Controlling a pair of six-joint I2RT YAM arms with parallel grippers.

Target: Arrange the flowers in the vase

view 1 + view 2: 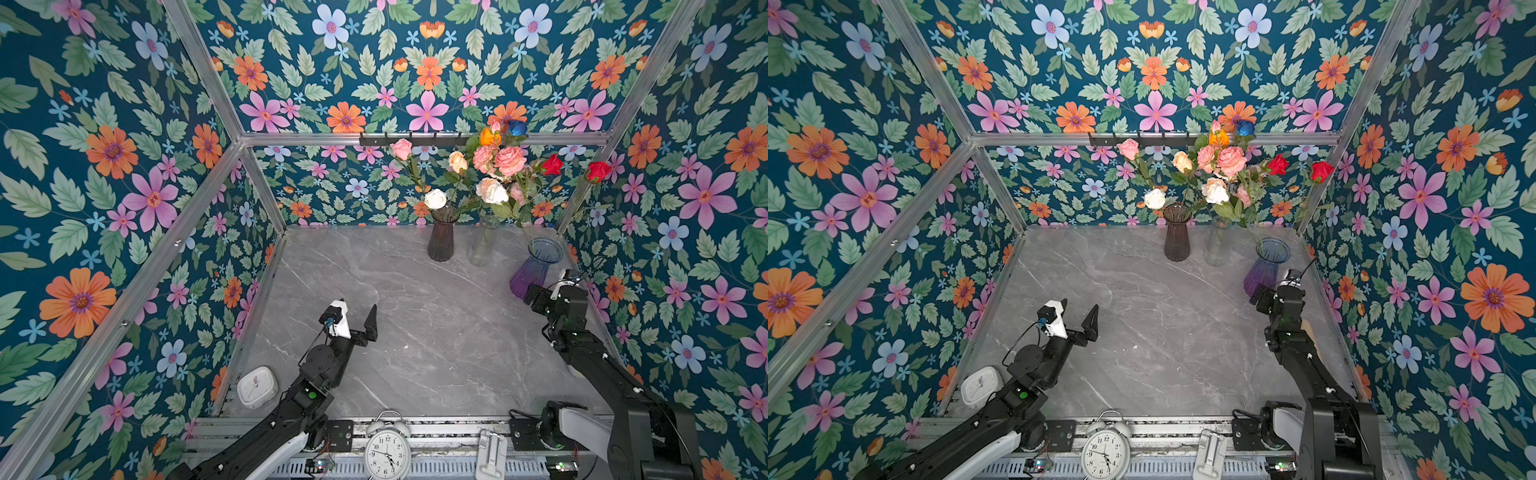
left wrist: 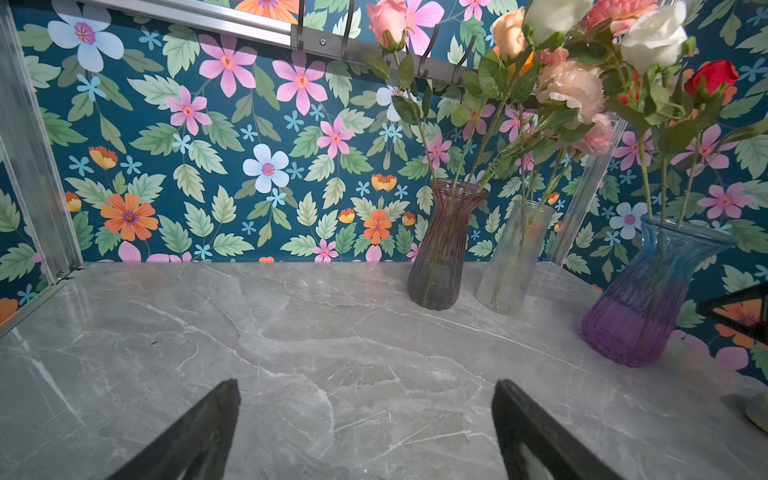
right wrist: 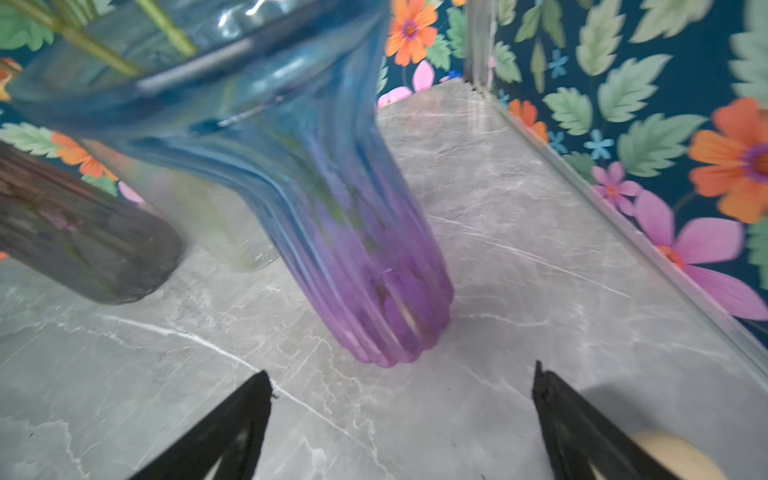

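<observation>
Left hand [image 2: 365, 388]: wide apart, empty.
Right hand [image 3: 401, 370]: wide apart, empty; blue-purple vase [image 1: 534, 266] near, at its 12 o'clock.
Tip: I go slow, no bumping flowers [image 1: 498, 166].

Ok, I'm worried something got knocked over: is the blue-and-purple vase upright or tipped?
Upright. The blue-and-purple vase stands flat on its base on the marble tabletop, mouth up, with green flower stems rising from it.

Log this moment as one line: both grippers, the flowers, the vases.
left gripper: open, empty, over table | right gripper: open, empty, facing blue-purple vase | flowers: stems in dark vase, clear vase, blue-purple vase
</observation>
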